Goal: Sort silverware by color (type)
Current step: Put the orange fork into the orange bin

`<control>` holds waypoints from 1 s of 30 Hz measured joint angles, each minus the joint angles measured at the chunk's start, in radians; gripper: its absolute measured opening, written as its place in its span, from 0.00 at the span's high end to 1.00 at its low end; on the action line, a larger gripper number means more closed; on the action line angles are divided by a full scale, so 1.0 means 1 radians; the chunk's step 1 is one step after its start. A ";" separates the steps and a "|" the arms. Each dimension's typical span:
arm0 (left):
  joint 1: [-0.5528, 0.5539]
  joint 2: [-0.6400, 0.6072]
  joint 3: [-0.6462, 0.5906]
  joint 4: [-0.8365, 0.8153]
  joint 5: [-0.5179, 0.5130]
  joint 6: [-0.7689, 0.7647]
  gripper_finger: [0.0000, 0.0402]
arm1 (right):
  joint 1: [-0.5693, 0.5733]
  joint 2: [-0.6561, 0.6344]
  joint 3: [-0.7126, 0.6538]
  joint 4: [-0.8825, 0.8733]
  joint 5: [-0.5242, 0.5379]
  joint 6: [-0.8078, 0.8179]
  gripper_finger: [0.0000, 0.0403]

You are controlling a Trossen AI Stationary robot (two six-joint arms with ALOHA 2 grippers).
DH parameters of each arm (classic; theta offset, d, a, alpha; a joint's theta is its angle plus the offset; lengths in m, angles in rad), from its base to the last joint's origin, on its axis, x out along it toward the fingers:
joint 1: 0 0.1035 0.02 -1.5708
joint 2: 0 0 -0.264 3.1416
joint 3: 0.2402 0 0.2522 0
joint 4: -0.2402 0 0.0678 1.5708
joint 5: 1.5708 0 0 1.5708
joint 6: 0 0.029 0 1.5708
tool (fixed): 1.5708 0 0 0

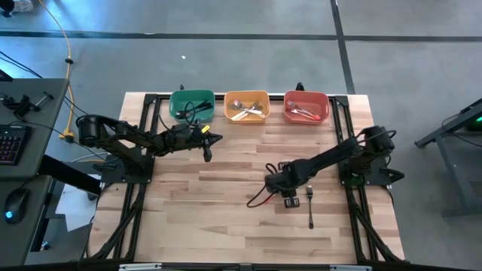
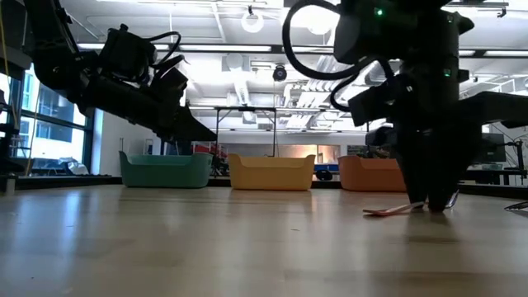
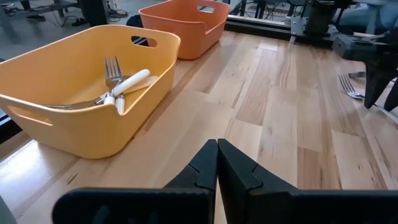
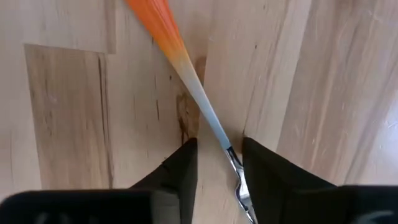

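An orange-handled utensil [image 1: 258,199] lies flat on the table; the right wrist view shows its orange handle [image 4: 155,22] running into a metal neck. My right gripper [image 4: 219,163] is open and points down, one finger on each side of that neck. My left gripper [image 3: 216,163] is shut and empty, hovering above the table in front of the green bin [image 1: 191,104]. A black-handled fork [image 1: 309,209] lies just right of my right gripper. White-handled forks [image 3: 127,84] rest in the yellow bin [image 1: 246,105], and other utensils lie in the red bin [image 1: 306,107].
The three bins stand in a row along the table's far edge. The arms' black frames run down the table's left and right sides. Bare wood spans the middle and the near half of the table [image 1: 196,218].
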 joint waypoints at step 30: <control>0.000 0.000 0.000 -0.007 0.000 -0.001 1.00 | -0.838 -0.436 -0.009 -0.210 0.273 -0.348 1.00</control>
